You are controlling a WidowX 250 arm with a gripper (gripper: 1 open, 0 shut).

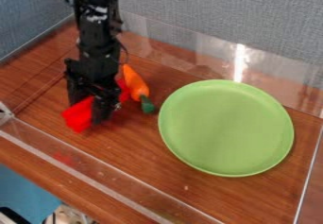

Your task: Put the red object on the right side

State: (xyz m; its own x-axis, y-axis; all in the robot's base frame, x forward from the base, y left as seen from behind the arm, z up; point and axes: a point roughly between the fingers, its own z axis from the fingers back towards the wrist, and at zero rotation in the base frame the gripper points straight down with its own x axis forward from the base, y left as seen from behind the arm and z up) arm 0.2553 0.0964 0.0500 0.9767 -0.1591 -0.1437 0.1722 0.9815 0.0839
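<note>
The red object (82,115) is a bright red block at the left of the wooden table, its lower end showing below the black gripper (91,103). The gripper points straight down and is shut on the block's upper part. Whether the block rests on the table or hangs just above it, I cannot tell. An orange carrot with a green tip (136,87) lies right beside the gripper, on its right.
A large green plate (228,126) fills the right half of the table. Clear plastic walls (240,58) run along the back and front edges. The wooden table (127,152) has bare room in front of the block.
</note>
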